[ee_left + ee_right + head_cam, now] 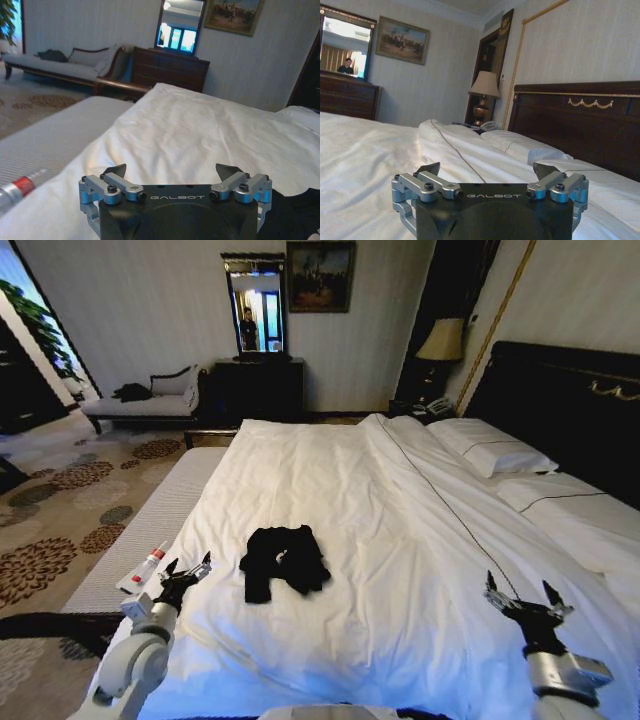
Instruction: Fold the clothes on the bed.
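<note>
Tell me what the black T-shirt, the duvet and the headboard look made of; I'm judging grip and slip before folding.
The black T-shirt looks like soft matte knit, probably cotton: it lies crumpled and limp. The duvet looks like smooth white woven cloth, padded, with soft creases. The headboard looks like dark polished wood with gold trim; a veneer can't be ruled out.
</note>
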Tool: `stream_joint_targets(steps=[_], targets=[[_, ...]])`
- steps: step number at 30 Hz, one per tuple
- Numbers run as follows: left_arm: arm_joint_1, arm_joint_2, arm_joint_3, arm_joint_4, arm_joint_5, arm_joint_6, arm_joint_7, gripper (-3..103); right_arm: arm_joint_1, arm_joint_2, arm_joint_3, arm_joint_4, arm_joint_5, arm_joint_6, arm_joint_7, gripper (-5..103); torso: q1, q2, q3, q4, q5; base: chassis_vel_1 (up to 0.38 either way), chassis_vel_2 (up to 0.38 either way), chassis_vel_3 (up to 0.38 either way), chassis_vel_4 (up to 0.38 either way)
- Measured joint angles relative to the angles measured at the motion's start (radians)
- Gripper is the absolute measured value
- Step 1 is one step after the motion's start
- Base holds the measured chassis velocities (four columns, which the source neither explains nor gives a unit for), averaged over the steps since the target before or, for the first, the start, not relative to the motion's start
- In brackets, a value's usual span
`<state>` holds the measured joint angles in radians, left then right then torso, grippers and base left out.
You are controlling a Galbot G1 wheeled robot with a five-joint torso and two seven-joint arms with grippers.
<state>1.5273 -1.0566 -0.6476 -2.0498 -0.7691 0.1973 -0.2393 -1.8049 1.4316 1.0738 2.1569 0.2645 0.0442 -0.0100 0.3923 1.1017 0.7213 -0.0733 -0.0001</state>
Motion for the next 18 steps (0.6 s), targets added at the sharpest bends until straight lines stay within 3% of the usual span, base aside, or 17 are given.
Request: stream_joint_targets(steps=[6, 8, 13, 18], targets=[[-0.128, 0.028, 0.079, 0.081, -0.062, 0.020, -0.023, 100, -0.018, 0.022, -0.013, -0.001, -0.029, 0.011, -0.002, 100, 0.000, 0.000, 0.000, -0.0001, -0.0002, 0.000, 0.000, 0.000, 0.000], [-0.229, 0.054, 0.136, 0.139, -0.111, 0.032, -0.027, 100, -0.029, 0.029, -0.013, -0.004, -0.035, 0.018, -0.003, 100, 0.000, 0.000, 0.000, -0.0004, 0.0002, 0.000, 0.000, 0.000, 0.000], [-0.356, 0.075, 0.220, 0.215, -0.158, 0.046, -0.028, 100, -0.033, 0.031, -0.004, -0.004, -0.035, 0.019, -0.002, 100, 0.000, 0.000, 0.000, -0.0001, 0.0001, 0.000, 0.000, 0.000, 0.000], [-0.470, 0.074, 0.291, 0.274, -0.206, 0.104, -0.068, 100, -0.034, 0.034, -0.004, 0.001, -0.043, 0.016, 0.001, 100, 0.000, 0.000, 0.000, -0.0001, 0.0001, 0.000, 0.000, 0.000, 0.000]])
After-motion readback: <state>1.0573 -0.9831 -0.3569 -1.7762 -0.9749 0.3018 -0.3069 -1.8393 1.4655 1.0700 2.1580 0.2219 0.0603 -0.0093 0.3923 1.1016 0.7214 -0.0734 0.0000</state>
